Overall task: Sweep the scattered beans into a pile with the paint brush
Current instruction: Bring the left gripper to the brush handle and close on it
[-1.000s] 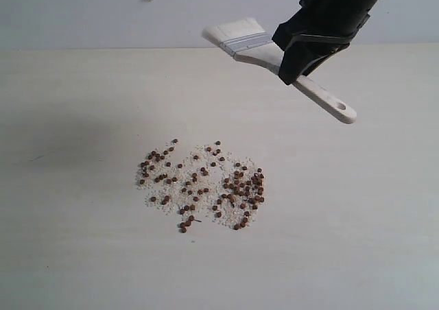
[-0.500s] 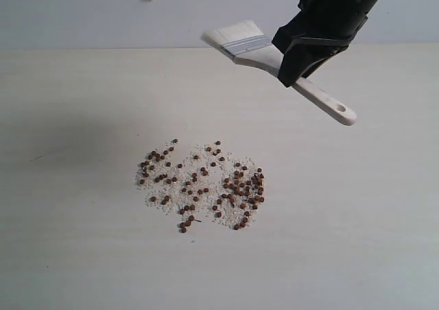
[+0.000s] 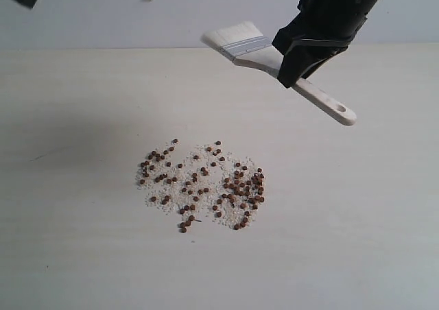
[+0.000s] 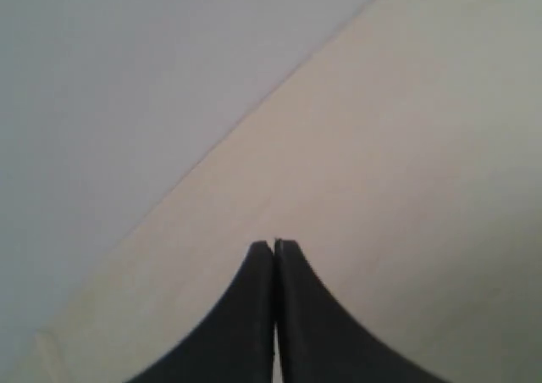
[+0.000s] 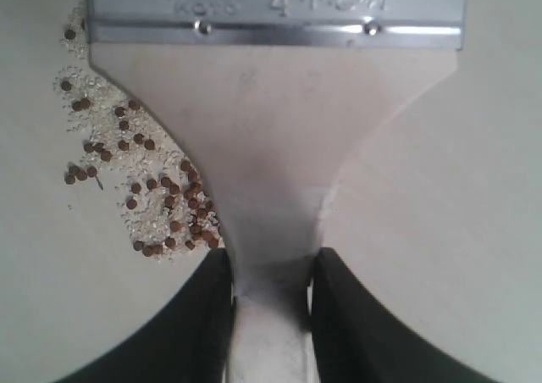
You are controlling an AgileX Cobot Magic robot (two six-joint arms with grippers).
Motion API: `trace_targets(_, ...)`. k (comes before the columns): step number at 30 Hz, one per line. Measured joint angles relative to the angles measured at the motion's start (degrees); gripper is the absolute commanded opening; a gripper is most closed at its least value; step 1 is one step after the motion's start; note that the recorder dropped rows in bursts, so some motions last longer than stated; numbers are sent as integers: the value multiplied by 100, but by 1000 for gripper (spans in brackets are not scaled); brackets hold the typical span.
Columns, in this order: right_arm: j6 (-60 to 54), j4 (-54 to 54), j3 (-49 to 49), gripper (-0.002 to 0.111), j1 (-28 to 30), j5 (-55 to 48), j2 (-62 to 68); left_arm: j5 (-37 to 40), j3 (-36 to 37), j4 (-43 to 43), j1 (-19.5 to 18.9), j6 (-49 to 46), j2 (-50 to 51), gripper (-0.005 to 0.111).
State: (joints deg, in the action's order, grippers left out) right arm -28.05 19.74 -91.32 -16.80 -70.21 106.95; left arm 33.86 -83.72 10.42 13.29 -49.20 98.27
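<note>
Exterior view: right claw grips the paint brush, aloft, well apart from the beans; left claw closed, empty.

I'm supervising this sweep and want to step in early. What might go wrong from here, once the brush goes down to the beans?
1. The right gripper pinches the paint brush only at its narrow handle neck, so pressing the bristles onto the table may twist the brush in the jaws.
2. The beans are round and lie loose among whitish grains; a fast stroke could roll them farther apart instead of piling them.
</note>
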Motion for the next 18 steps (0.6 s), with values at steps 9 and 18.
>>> trace_targets(9,0,-11,0,0,0,0,0,699,57,-3162,2006,-284,0,26)
trace_targets(18,-9,49,0,0,0,0,0,201,93,-3188,3270,-573,16,80)
